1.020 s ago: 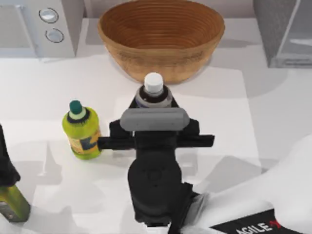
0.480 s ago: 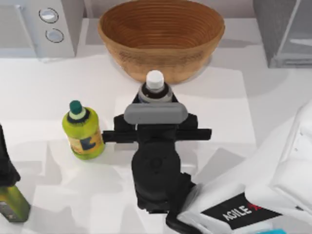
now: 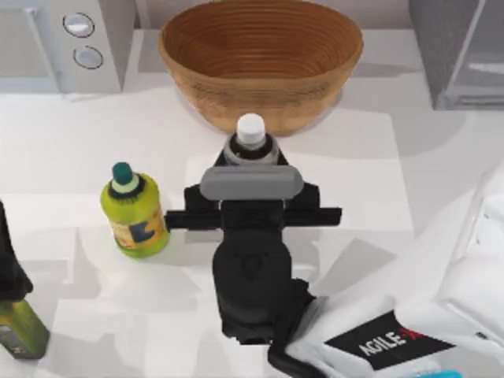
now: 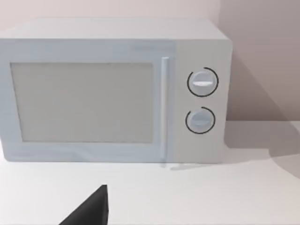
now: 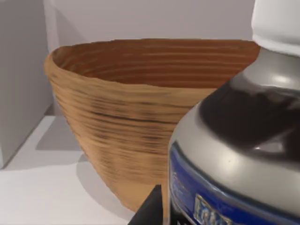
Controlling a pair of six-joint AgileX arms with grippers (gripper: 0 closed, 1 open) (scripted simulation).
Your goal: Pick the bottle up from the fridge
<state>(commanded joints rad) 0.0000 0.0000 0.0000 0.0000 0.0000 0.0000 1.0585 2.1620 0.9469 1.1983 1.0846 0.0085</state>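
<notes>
far left: olive bottle [image 3: 16, 327]; then yellow-green bottle [image 3: 134, 213] upright on bench [image 3: 71, 157]. centre: right hand [image 3: 250, 169] around the bottle [image 3: 250, 140], just in front of the wicker bowl [image 3: 260, 55]; grip state: cannot tell. fridge [image 3: 461, 51] far right.

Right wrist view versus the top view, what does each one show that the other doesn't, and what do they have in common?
Right wrist view alone: the blue label on the bottle's body.

Top view alone: the yellow-green bottle, the olive bottle at the left edge, the microwave, the fridge, and the right gripper at the bottle.

Both: the white-capped bottle with the wooden bowl just behind it.
</notes>
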